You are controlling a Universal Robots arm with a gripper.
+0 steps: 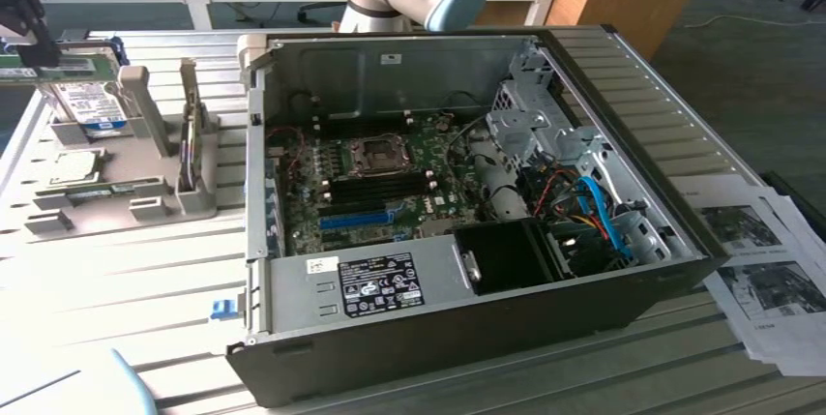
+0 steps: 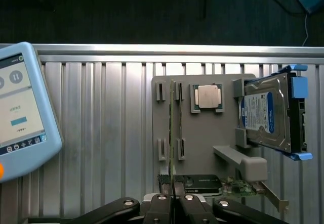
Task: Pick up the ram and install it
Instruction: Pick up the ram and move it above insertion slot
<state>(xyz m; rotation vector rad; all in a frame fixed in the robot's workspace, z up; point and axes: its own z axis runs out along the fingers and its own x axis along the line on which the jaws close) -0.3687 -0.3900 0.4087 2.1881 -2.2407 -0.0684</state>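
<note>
The ram (image 2: 171,128) is a thin green board seen edge-on in the wrist view, running out from between my fingertips. My gripper (image 2: 172,199) is shut on its long edge. Below it lies the grey holder (image 2: 202,148), and the ram lines up between the holder's small clips. At the far left of the exterior view the gripper (image 1: 37,52) holds the green ram (image 1: 58,71) above the holder (image 1: 116,204), apart from the open computer case (image 1: 452,338). Inside the case the motherboard (image 1: 374,183) lies exposed, with dark long slots beside the processor socket.
The holder also carries a silver hard drive (image 2: 268,115) in blue brackets, a square silver processor (image 2: 207,96) and an upright card (image 1: 191,134). A blue-rimmed tablet (image 2: 20,113) lies on the ribbed table beside the holder. Printed sheets (image 1: 761,270) lie at the exterior view's right of the case.
</note>
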